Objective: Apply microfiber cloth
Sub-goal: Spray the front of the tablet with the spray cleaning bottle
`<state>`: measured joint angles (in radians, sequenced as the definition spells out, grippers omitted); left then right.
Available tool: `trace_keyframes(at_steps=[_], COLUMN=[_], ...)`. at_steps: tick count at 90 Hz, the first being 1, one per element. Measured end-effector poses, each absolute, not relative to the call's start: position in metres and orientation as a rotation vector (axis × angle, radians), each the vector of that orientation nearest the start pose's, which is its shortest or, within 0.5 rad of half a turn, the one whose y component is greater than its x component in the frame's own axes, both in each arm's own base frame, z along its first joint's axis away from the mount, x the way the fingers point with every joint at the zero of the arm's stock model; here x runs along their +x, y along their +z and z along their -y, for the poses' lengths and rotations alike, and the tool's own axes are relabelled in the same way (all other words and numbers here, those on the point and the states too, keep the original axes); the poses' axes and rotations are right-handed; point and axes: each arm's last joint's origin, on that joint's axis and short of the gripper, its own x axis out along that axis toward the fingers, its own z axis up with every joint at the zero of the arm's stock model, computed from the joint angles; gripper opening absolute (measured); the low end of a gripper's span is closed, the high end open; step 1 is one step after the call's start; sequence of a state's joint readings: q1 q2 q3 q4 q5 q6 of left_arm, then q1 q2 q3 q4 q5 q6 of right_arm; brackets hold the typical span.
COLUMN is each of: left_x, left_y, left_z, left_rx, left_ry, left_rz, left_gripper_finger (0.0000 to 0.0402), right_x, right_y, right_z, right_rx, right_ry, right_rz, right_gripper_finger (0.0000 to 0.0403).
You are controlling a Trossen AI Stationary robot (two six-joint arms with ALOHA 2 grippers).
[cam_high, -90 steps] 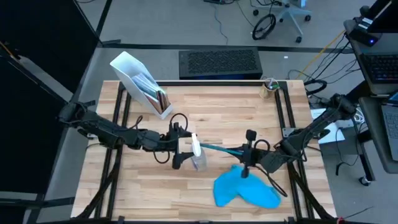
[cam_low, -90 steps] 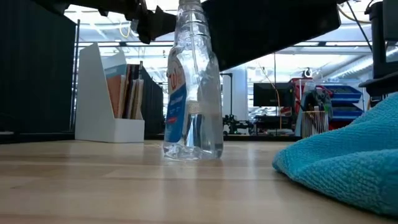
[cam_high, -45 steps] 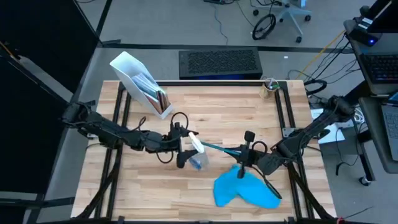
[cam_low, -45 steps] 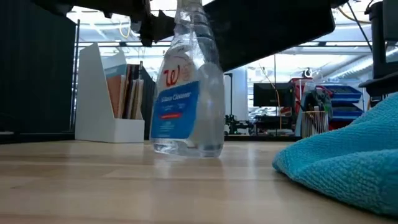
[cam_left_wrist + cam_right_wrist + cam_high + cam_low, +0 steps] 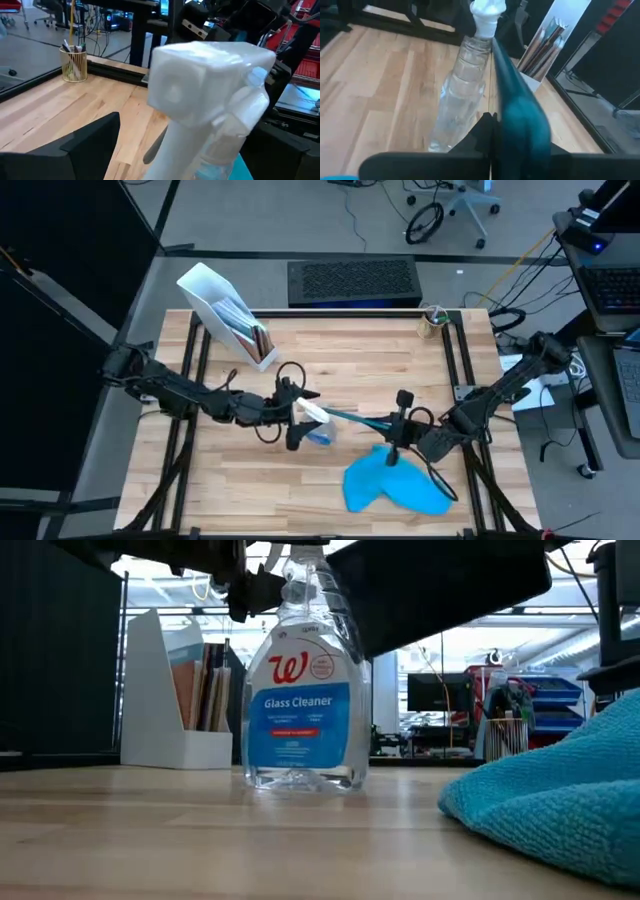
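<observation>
A clear spray bottle [image 5: 305,730] with a blue "Glass Cleaner" label stands near the table's middle [image 5: 318,435], with my left gripper [image 5: 297,420] open around its top. The sky-blue microfiber cloth [image 5: 395,485] lies crumpled on the wood toward the near right [image 5: 560,810], touched by no gripper. Just above and beyond the cloth, my right gripper [image 5: 397,435] is shut on a dark tablet with a teal edge [image 5: 355,420]. The tablet reaches toward the bottle's white sprayer head [image 5: 200,85]. My left gripper is open around the bottle's top, not holding it, with its fingers level from the table's left. The bottle stands upright with its base [image 5: 305,780] on the wood. My right gripper pinches the tablet between its two fingers at the end nearest the arm [image 5: 507,130], coming from the table's right. The tablet [image 5: 440,580] stands on edge, lifted clear of the table, with its far end beside the bottle's top.
A white file holder with books [image 5: 225,310] stands at the far left. A cup of pencils [image 5: 432,318] sits at the far right corner. A black mat [image 5: 352,280] lies beyond the far edge. Bare wood lies at the near left [image 5: 250,490].
My left gripper has turned the spray bottle about its upright axis. The bottle showed its narrow side before and now shows its blue label toward the near edge. It tipped slightly during the turn and now stands upright on its base.
</observation>
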<state>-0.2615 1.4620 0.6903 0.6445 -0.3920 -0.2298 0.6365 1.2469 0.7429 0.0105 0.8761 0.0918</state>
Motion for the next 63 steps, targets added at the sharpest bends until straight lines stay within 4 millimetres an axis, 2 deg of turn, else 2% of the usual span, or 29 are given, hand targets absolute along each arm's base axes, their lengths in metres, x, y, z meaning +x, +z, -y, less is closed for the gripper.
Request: trace_keyframes(at_steps=[17,34,49,63], left_x=[0.294,0.288,0.278,0.271], left_y=[0.224,0.215,0.202,0.197], left_z=[0.069,0.07,0.072,0.08], left_rx=[-0.182,-0.179,-0.219,-0.266], left_ry=[0.143,0.155,0.17,0.111], left_rz=[-0.123,-0.261,-0.424,-0.515], left_gripper_finger=[0.0358,0.0358,0.0358,0.0358], right_x=[0.212,0.207,0.214,0.227], right_y=[0.236,0.224,0.22,0.213], right_z=[-0.13,-0.119,-0.11,-0.104], right_rx=[-0.278,-0.231,-0.16,-0.129], right_ry=[-0.266,-0.338,-0.333,-0.318], right_rz=[-0.453,-0.559,-0.608,-0.632], right_gripper_finger=[0.0009,0.0009,0.0009,0.0009])
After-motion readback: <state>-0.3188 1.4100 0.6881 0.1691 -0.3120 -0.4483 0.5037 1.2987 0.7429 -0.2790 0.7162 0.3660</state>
